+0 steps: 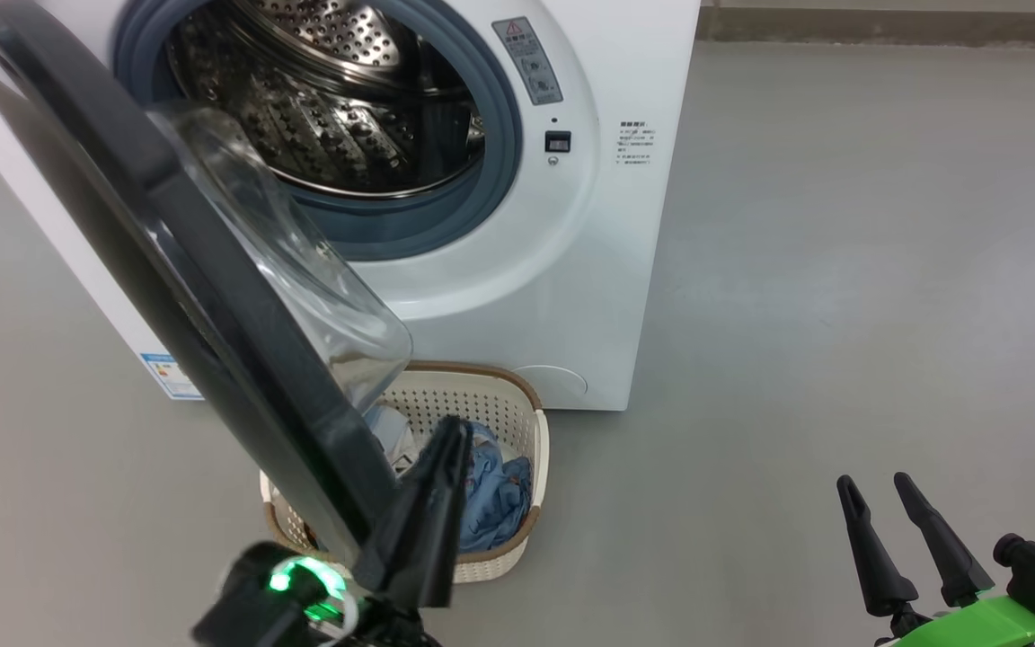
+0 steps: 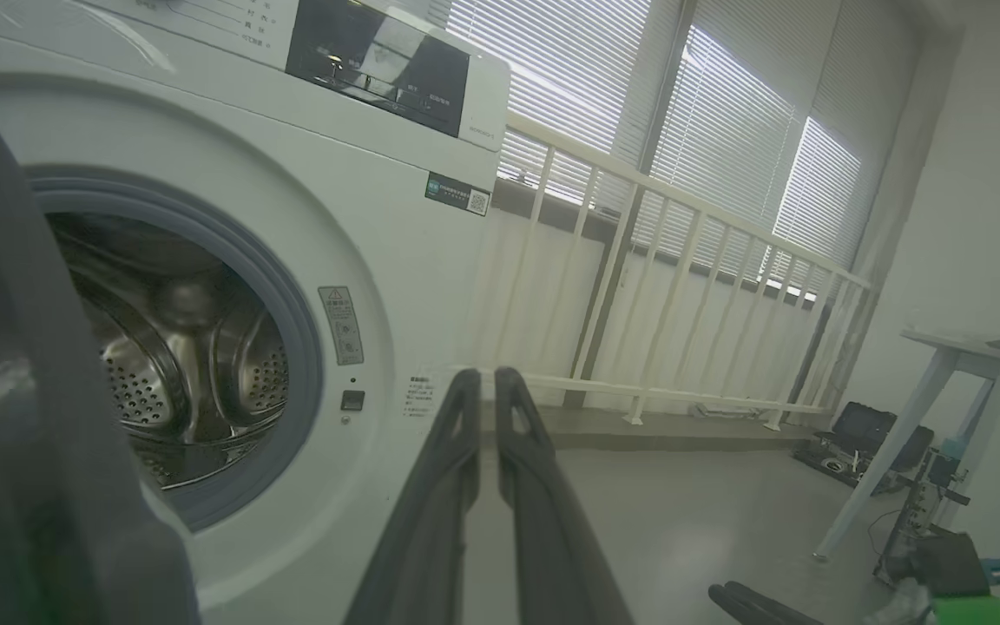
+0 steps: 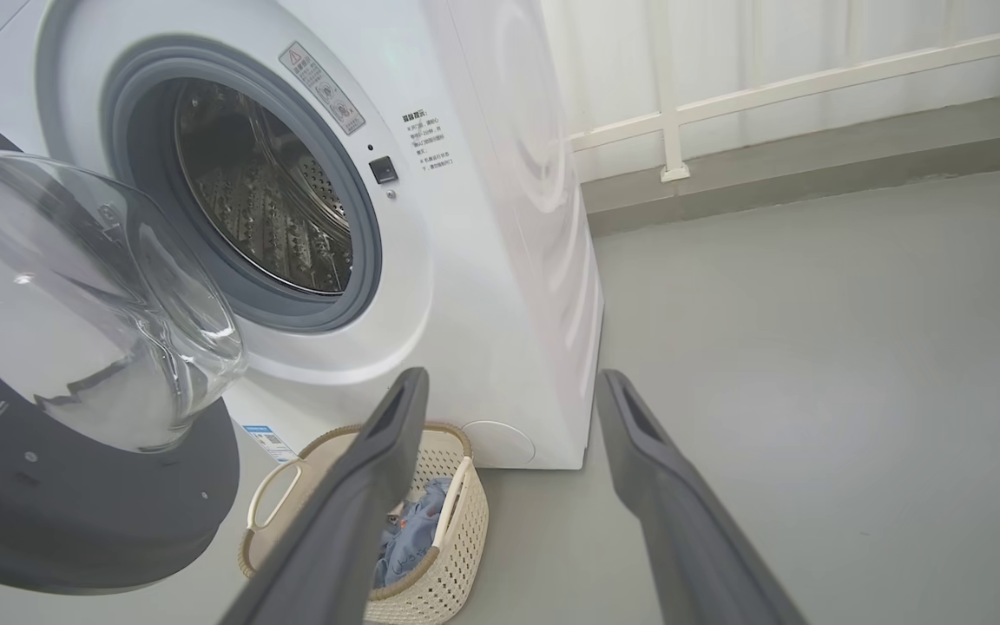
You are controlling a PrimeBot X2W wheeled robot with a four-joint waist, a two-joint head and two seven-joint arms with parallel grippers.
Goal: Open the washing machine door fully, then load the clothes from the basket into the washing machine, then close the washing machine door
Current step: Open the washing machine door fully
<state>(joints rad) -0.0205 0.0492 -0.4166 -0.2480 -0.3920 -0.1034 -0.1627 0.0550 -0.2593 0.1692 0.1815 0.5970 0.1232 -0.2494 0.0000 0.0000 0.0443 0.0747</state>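
- The door (image 1: 149,234) stands open at the left, and its lower edge hangs over the left side of the basket.
- The left gripper (image 1: 456,431) has its fingers pressed together with nothing between them, just beside the door's lower rim.
- The basket (image 1: 482,400) stands on the floor at the front of the washer (image 1: 571,270), with the clothes (image 1: 495,494) inside.
- The right gripper (image 1: 874,481) is spread wide and holds nothing, over the floor, well apart from the basket.
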